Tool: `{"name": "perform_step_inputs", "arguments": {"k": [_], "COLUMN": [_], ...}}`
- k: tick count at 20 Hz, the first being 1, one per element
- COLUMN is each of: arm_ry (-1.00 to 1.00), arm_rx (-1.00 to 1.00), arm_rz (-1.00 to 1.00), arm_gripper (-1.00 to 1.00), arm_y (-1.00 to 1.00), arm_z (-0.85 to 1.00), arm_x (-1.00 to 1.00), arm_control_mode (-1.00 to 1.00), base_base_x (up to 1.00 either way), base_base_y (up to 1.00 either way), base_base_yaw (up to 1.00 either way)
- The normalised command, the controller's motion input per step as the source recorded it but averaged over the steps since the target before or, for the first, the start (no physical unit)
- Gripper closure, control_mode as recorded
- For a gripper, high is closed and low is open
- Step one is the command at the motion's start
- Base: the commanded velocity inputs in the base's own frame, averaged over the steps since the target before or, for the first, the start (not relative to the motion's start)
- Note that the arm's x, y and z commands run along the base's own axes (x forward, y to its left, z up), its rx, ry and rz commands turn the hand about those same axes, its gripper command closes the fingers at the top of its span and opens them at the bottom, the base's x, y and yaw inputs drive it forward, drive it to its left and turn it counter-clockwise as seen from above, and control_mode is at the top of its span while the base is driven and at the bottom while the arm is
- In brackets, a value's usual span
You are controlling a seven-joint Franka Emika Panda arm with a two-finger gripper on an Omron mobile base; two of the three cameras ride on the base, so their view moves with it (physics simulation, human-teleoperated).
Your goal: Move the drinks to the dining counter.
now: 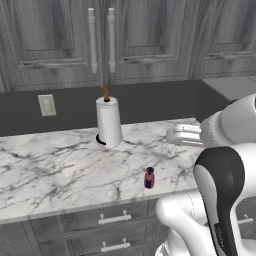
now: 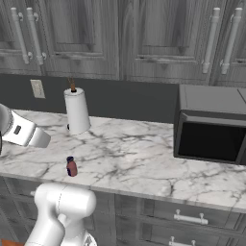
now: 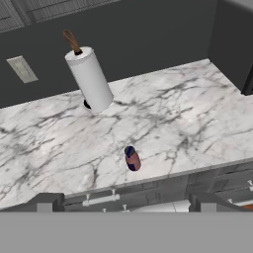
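**Bottle waits at the front edge while the open gripper is held back**

A small dark-purple bottle [image 1: 149, 178] is seen standing upright on the marble counter [image 1: 50, 170], close to its front edge and roughly midway along the visible stretch. It is well apart from the paper-towel roll [image 1: 108, 121], which stands near the back edge against the dark backsplash. A position so near the front edge is judged to suit a reach from the robot's side, since little of the counter has to be crossed. No teal cup with a white lid can be made out on this counter.

The gripper [image 3: 123, 205] is held off the counter, in front of its front edge and above the drawer fronts [image 3: 99, 199], with nothing between its fingertips [image 3: 47, 201]. The fingertips are spread wide, one at each side of the hand view, and the bottle is framed between them further off. This pose is judged to be an approach stance: the jaws are kept apart so that the bottle can be straddled once the hand is brought forward.

A microwave [image 2: 211, 126] sits toward the right end of the counter, well apart from the bottle. The broad dining slab is not identified here, so the bottle is judged not yet delivered.
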Motion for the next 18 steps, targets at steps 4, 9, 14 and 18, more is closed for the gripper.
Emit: {"name": "perform_step_inputs", "arguments": {"k": [4, 9, 14, 18], "arm_ry": [0.00, 0.00, 0.00, 0.00], "arm_rx": [0.00, 0.00, 0.00, 0.00], "arm_rz": [0.00, 0.00, 0.00, 0.06], "arm_gripper": [-1.00, -1.00, -1.00, -1.00], "arm_y": [0.00, 0.00, 0.00, -0.21], "arm_z": [0.00, 0.00, 0.00, -0.09], "arm_x": [0.00, 0.00, 0.00, 0.00], "arm_control_mode": [1.00, 1.00, 1.00, -1.00], "base_base_x": [-0.02, -0.01, -0.07, -0.01], "base_base_y": [-0.01, -0.03, -0.25, -0.07], "base_base_yaw": [0.00, 0.00, 0.06, 0.02]}}
